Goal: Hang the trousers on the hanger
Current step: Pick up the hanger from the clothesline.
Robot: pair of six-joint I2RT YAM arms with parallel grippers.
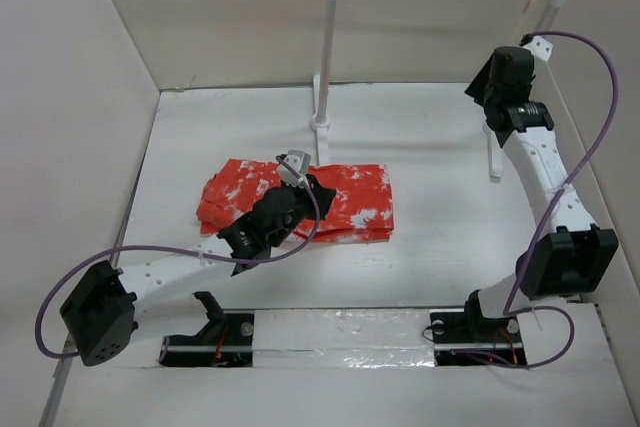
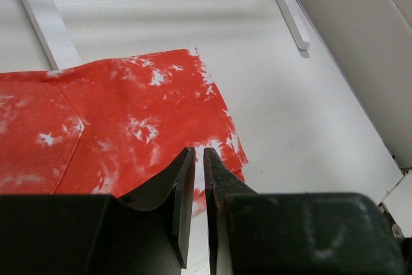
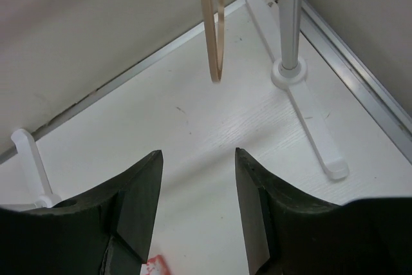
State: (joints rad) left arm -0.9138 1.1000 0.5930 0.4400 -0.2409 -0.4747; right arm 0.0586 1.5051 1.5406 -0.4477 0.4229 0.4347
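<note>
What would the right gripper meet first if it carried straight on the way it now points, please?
Probably the hanger, dangling ahead of the open right gripper; depth is unclear, so it might pass beneath and reach the table instead.

No text, label, brand, number or sign can be read in any of the three views
</note>
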